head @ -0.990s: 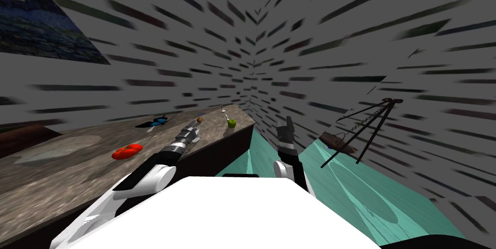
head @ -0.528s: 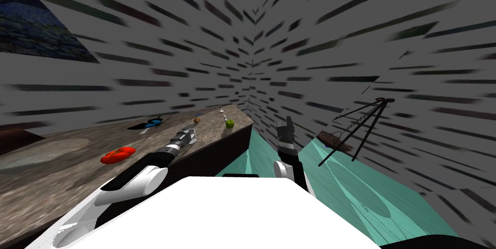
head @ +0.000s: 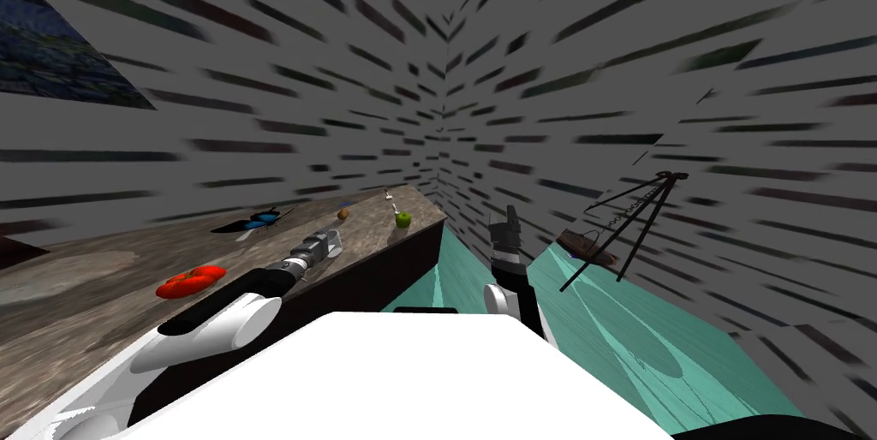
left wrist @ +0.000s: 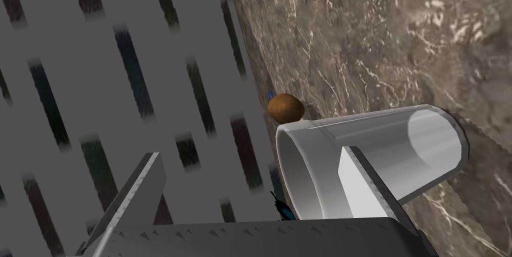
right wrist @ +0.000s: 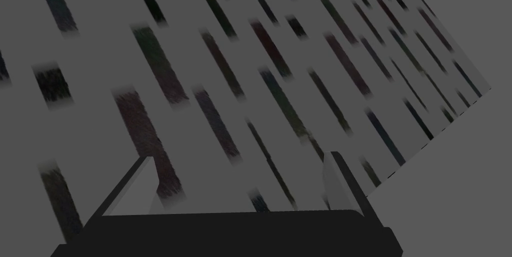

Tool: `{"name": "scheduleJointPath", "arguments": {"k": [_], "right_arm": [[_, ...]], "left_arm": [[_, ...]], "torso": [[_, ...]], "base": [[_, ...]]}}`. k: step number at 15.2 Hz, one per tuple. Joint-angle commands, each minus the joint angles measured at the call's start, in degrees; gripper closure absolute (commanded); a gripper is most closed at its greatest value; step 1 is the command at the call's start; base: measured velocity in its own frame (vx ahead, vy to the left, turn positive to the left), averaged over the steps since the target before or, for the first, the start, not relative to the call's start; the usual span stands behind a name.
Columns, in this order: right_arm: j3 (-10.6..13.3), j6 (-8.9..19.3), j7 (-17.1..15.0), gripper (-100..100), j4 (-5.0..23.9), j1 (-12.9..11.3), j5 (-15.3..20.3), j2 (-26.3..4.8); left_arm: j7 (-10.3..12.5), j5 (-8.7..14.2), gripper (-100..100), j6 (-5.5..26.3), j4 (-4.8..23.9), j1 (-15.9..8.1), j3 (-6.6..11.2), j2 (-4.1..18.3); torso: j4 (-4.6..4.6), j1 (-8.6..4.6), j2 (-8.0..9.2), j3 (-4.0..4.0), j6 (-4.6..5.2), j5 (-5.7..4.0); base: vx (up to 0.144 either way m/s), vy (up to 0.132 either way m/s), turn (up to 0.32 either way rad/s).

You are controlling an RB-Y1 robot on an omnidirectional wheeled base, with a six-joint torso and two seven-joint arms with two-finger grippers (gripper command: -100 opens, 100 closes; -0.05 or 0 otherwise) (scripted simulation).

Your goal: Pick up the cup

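Two spread fingers on left gripper (left wrist: 249, 151), one lying across the side of the pale grey cup (left wrist: 425, 139), nothing clamped. Cup on marbled counter (left wrist: 400, 44), near a brown ball (left wrist: 285, 107). Right gripper (right wrist: 239, 155) likewise spread, raised beyond the counter's end.

The left gripper (head: 328, 241) reaches forward, low over the counter (head: 103, 276), fingers spread apart. The right gripper (head: 509, 222) points upward beside the counter's front edge, fingers likewise apart.
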Motion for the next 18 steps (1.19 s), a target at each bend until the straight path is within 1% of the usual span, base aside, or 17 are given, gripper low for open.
{"name": "scheduleJointPath", "arguments": {"k": [1,2,3,5,6,7,9,10,12,13,14,16,17,18], "right_arm": [[0.0,0.0,0.0,0,0.0,0.0,0.0,0.0],[0.0,0.0,0.0,0,0.0,0.0,0.0,0.0],[0.0,0.0,0.0,0,0.0,0.0,0.0,0.0],[0.0,0.0,0.0,0,0.0,0.0,0.0,0.0],[0.0,0.0,0.0,0,0.0,0.0,0.0,0.0],[0.0,0.0,0.0,0,0.0,0.0,0.0,0.0],[0.0,0.0,0.0,0,0.0,0.0,0.0,0.0],[0.0,0.0,0.0,0,0.0,0.0,0.0,0.0],[0.0,0.0,0.0,0,0.0,0.0,0.0,0.0],[0.0,0.0,0.0,0,0.0,0.0,0.0,0.0],[0.0,0.0,0.0,0,0.0,0.0,0.0,0.0],[0.0,0.0,0.0,0,0.0,0.0,0.0,0.0],[0.0,0.0,0.0,0,0.0,0.0,0.0,0.0],[0.0,0.0,0.0,0,0.0,0.0,0.0,0.0]], "left_arm": [[0.1,1.2,-100,2.9,0.1,0.5,1.27,0.9],[0.1,1.2,-100,4.0,0.1,0.5,1.27,0.9],[0.3,2.8,-100,5.5,0.6,1.0,3.09,2.1],[0.3,2.8,-100,8.0,0.6,1.0,3.09,2.1],[0.3,2.8,-100,8.2,0.6,1.0,3.09,2.1],[0.5,4.5,-100,10.2,1.0,1.5,4.93,3.4],[0.5,4.5,-100,12.4,1.0,1.5,4.93,3.4],[0.7,6.2,-100,13.8,1.5,2.1,6.78,4.6],[0.7,6.2,-100,16.3,1.5,2.1,6.78,4.6],[0.7,6.2,-100,16.6,1.5,2.1,6.78,4.6],[0.9,7.9,-100,18.6,1.9,2.6,8.62,5.8],[0.9,7.9,-100,20.8,1.9,2.6,8.62,5.8],[0.9,7.9,-100,20.8,1.9,2.6,8.62,5.8],[1.1,9.5,-100,22.9,2.3,3.1,10.45,7.0]], "torso": [[0.00,0.00,0.00,0.00,0.00,0.00],[0.00,0.01,-0.01,-0.01,0.00,0.00],[0.00,0.04,0.00,0.00,0.00,0.01],[-0.01,0.07,-0.02,-0.01,0.00,0.02],[0.00,0.06,0.01,0.00,-0.01,0.02],[0.00,0.06,0.03,0.01,-0.01,0.02],[0.00,0.06,0.00,0.00,0.00,0.02],[0.00,0.07,0.01,0.00,-0.01,0.01],[-0.01,0.06,-0.02,-0.01,0.01,0.02],[-0.01,0.06,-0.01,-0.01,0.00,0.01],[0.00,0.06,0.02,0.01,-0.01,0.02],[0.00,0.06,0.00,0.00,0.00,0.02],[0.00,0.06,0.01,0.00,0.00,0.02],[0.00,0.06,0.02,0.01,0.00,0.02]], "base": [[0.024,-0.015,-0.064],[0.013,0.001,-0.040],[0.021,-0.003,-0.067],[0.015,-0.002,-0.050],[0.000,0.000,0.000],[0.015,-0.002,-0.048],[0.017,-0.002,-0.057],[0.019,-0.002,-0.061],[0.022,-0.003,-0.073],[0.000,0.000,0.000],[0.014,-0.002,-0.045],[0.017,-0.002,-0.055],[0.008,-0.001,-0.025],[0.017,-0.002,-0.057]]}}
